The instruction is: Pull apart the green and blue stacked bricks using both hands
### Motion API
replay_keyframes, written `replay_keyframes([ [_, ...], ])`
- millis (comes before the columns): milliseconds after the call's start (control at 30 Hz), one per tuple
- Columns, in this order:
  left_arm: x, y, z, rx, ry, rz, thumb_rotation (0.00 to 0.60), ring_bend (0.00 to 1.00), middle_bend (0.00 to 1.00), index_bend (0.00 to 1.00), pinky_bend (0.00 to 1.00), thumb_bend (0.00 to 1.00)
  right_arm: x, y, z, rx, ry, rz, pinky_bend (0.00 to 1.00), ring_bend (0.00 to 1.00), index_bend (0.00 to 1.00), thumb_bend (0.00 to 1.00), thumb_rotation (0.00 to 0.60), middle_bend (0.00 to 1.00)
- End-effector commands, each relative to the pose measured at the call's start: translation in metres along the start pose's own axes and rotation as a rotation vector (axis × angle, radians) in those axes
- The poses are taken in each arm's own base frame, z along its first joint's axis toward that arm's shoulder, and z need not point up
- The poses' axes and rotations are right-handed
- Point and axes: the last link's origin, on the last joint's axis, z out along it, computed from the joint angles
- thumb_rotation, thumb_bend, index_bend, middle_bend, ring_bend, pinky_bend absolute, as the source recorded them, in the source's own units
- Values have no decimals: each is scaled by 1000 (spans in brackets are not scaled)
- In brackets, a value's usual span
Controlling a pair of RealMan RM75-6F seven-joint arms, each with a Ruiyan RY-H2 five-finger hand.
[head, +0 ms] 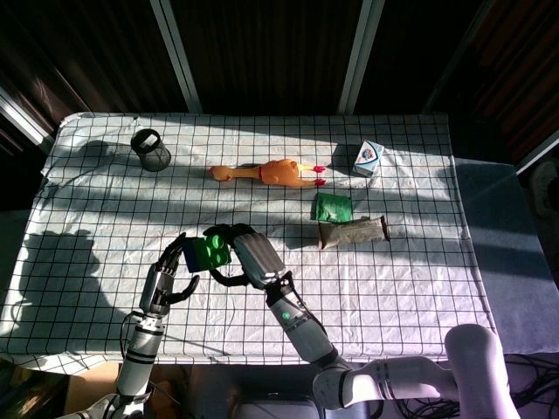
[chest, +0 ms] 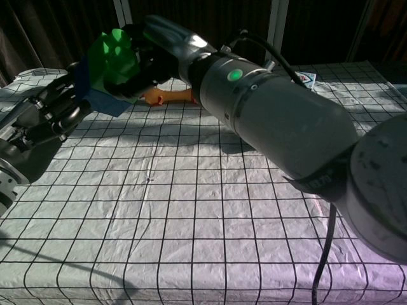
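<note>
The green brick [chest: 113,58] and the blue brick [chest: 95,95] are still joined and held above the table, between both hands. My right hand [chest: 156,44] grips the green brick [head: 210,251] from the right. My left hand [chest: 46,114] is partly open at the blue brick's left, its thumb clear of the brick. In the head view the right hand [head: 244,253] and left hand [head: 168,278] meet at the front left of the table.
On the checked cloth [head: 419,262] lie a rubber chicken [head: 271,173], a black mesh cup [head: 151,149], a small white carton [head: 369,159], a green packet [head: 333,207] and a grey pouch [head: 353,231]. My right forearm [chest: 280,121] fills much of the chest view.
</note>
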Motion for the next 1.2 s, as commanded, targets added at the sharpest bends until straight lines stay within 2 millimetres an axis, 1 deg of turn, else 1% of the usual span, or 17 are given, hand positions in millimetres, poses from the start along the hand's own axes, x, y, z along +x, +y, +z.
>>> replay_keyframes([
  [33,1,-1,0,4,-6,-1,600,0,238,337,61,314,3,-2,0,-14,-15,47,217,307,836,305,600,582],
  [267,2,0,1,3,-12,0,600,0,251,363,64,320,5,-3,-1,-25,-30,76,217,307,838,305,600,583],
  [400,4,1,2,-1,-3,-2,600,4,315,415,69,332,7,-4,-1,-26,-29,82,217,307,841,306,600,585],
  [533,7,3,5,-5,14,-29,600,62,410,499,72,366,6,-5,-2,-24,-39,89,217,307,841,306,600,585],
  [633,8,4,5,-10,25,-43,600,134,503,585,88,436,7,-6,-3,-22,-37,96,217,307,841,306,600,585],
  [833,10,6,7,-8,48,-74,600,249,643,711,127,584,10,-5,-2,-24,-29,101,217,307,841,306,600,585],
  [933,11,6,8,-5,58,-90,600,314,711,771,156,641,11,-5,-1,-26,-25,103,217,307,841,307,600,585],
  [1033,11,7,7,-9,60,-93,600,355,753,805,193,666,13,-2,-1,-32,-20,104,217,307,841,307,600,585],
  [1200,13,8,6,-14,80,-93,600,375,765,810,253,674,19,1,0,-35,-5,108,217,307,841,306,600,585],
])
